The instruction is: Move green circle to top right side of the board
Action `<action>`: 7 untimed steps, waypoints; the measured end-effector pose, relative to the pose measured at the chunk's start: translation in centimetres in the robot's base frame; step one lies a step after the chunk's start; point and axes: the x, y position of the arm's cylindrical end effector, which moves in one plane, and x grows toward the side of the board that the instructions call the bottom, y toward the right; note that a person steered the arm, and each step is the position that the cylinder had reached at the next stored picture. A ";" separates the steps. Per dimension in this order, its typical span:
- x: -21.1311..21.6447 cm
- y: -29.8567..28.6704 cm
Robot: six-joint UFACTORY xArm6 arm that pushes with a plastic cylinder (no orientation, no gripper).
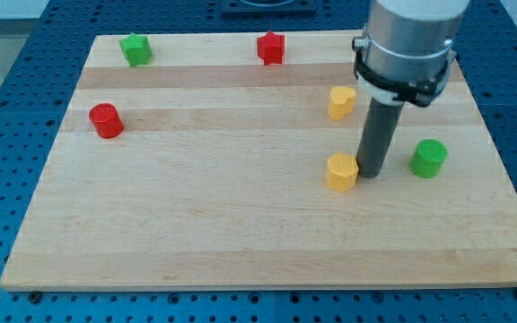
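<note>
The green circle [429, 158] sits on the right side of the board [196, 233], about midway between near and far edges. Just to its left, apart from it, my tip [372, 172] rests on the wood; being a bare rod, it grasps nothing. A yellow block [341, 171] lies touching or nearly touching the tip's left side. Farther back stands a yellow heart-like block [340, 102]. At the far edge are a red star-like block [270, 48] and a green star-like block [135, 48]. A red cylinder [106, 120] sits far left.
</note>
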 end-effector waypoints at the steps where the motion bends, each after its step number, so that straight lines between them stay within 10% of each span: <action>1: 1.4 1.0; 7: -2.3 7.6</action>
